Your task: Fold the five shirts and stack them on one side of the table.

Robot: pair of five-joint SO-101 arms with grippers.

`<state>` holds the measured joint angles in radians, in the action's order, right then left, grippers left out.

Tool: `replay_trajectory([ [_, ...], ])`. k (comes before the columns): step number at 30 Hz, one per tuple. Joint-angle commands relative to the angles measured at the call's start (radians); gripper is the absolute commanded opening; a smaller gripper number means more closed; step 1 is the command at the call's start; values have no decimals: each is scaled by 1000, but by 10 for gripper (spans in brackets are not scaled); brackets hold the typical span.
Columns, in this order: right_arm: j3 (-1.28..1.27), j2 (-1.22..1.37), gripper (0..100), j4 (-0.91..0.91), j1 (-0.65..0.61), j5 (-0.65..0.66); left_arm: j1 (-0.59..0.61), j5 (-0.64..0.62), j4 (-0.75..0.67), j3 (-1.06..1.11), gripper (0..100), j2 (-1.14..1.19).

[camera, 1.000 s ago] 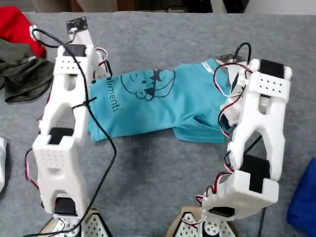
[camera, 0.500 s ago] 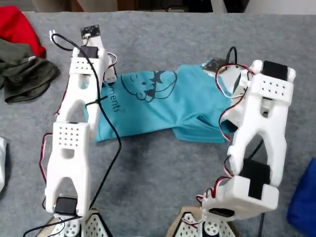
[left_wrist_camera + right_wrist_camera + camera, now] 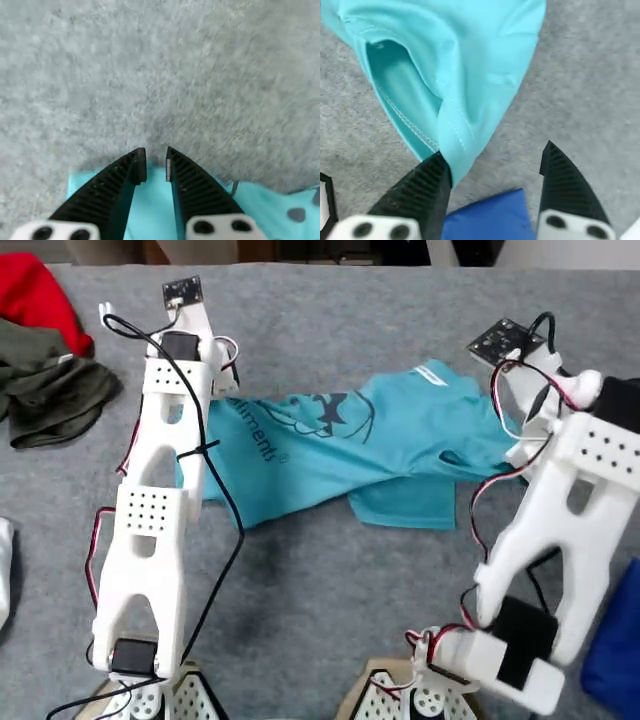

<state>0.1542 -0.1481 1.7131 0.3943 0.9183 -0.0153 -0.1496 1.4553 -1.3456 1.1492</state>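
Observation:
A teal shirt [image 3: 340, 455] with a dark print lies stretched and creased across the middle of the grey table. My left gripper [image 3: 155, 160] sits at the shirt's left edge, its black fingers almost together with teal fabric [image 3: 150, 205] between them and the tips over bare carpet. At the shirt's right end my right gripper [image 3: 495, 151] stands open; a sleeve of the teal shirt [image 3: 455, 75] hangs in folds and touches one finger [image 3: 427, 185]. In the high view the right arm [image 3: 570, 500] stands beside that end.
A red garment [image 3: 30, 290] and a dark olive one [image 3: 50, 380] lie heaped at the far left. A blue garment [image 3: 615, 640] lies at the right edge, also under my right gripper [image 3: 485, 217]. A white item [image 3: 5, 575] shows at the left edge.
The right arm swung right and farther back, and the shirt's right side went with it, so the shirt stretched and turned. The left arm shifted right over the shirt's left edge.

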Motion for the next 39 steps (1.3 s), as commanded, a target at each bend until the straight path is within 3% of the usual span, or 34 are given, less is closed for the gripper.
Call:
replay_trajectory([
  [1, 47, -97, 260, 44, -19, 18, 0, -2, 6, -52, 81, -22],
  [6, -19, -130, 260, 61, -38, 20, 0, -6, 18, -8, 81, -21],
  [11, -107, -117, 260, -3, -38, 15, -9, -6, 195, -74, 16, -25],
  [15, -159, -119, 260, -60, -51, 14, -11, -8, 292, -140, 23, -22],
  [25, -194, -122, 262, -80, -125, -5, -14, 21, 307, -38, 50, -151],
  [27, -182, -124, 319, -101, -125, -48, -25, 43, 307, 44, 90, -217],
  [34, -314, -125, 698, -118, -220, -115, -110, 135, 307, 420, 125, -490],
  [39, -498, -127, 722, -229, -262, -296, -152, 173, 304, 612, 126, -653],
])
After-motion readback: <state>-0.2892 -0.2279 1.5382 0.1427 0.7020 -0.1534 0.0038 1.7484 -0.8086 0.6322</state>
